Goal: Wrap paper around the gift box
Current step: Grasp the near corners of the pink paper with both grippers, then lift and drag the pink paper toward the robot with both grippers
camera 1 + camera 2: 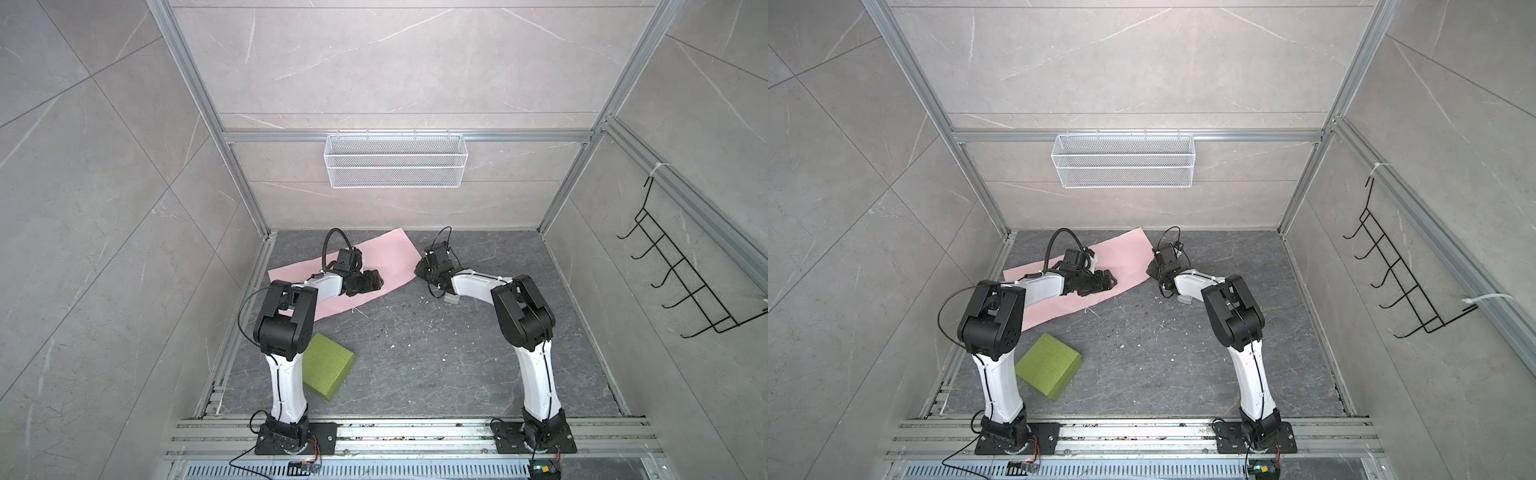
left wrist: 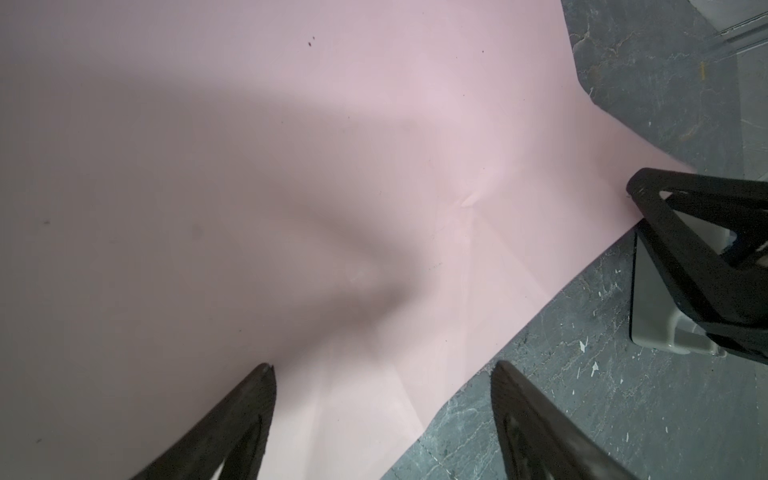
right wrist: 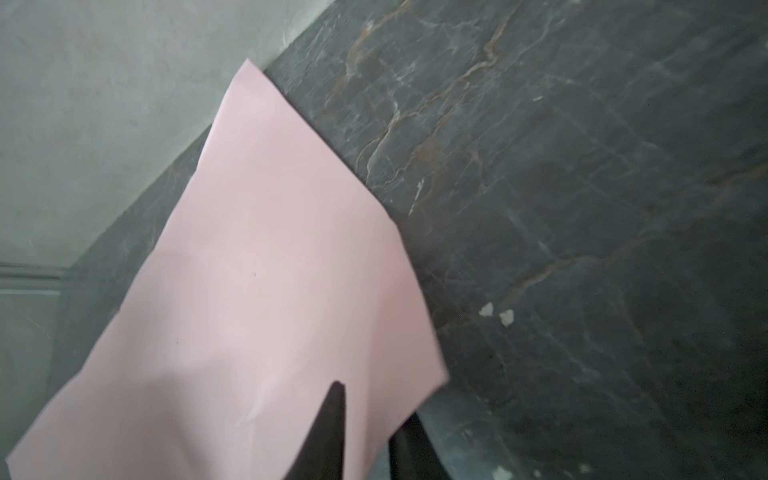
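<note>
Surface: dark grey marbled tabletop, flecked with white, inside a tiled bay framed in aluminium.
Gift box: olive-green and ribbed, lying flat at the near left just beside the left arm's upright link. It is bare and close to the paper.
Grey-white device: on the tabletop under the right forearm, just off the paper's near edge.
Left gripper: fingers spread apart and empty, low over the paper.
Right gripper: pinched on the paper's right-hand corner, one finger on top and the other beneath, with that corner raised off the tabletop.
Paper: pink face up, slanting across the far left, far corner near the back wall, several creases mid-sheet.
Wire basket: hung on the back wall.
Step in hand: probably drawing the paper toward open tabletop so the box can go on it.
Doing it well: pull low and slow along the paper's plane, so it slides rather than tears. Press with the left gripper only if it buckles, and steer past the device.
</note>
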You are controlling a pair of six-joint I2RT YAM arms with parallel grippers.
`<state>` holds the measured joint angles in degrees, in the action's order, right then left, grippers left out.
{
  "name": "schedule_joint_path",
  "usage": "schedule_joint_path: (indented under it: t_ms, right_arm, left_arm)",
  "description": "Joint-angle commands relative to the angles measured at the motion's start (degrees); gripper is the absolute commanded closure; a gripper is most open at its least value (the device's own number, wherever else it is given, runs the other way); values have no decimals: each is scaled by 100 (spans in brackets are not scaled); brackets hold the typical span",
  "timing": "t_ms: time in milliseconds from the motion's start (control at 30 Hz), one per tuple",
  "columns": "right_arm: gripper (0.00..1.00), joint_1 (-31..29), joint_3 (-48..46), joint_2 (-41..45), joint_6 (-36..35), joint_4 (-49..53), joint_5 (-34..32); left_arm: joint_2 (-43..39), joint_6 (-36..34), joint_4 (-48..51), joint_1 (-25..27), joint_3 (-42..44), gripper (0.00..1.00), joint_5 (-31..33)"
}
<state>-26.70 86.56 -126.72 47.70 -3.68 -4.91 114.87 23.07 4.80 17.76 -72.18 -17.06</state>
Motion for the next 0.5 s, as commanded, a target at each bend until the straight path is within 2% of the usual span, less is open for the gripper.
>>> schedule_joint_path:
  t_ms: [0,67,200,333,467]
  right_arm:
    - [92,41,227,-32,-480,20,178]
    - [100,46,187,154,-689,157,175]
    - [100,48,-278,901,-992,496,268]
    - [100,47,-1346,2178,-1231,1109,272]
    - [100,70,-2425,3616,-1538,2140,-85]
  left_arm:
    - [-100,-107,330,6,38,16,-141]
    - [-220,-22,334,8,43,16,-182]
    - [-736,355,216,10,153,16,-468]
    - [-1546,644,31,8,504,16,-737]
    - [-2308,889,-139,8,1084,16,-828]
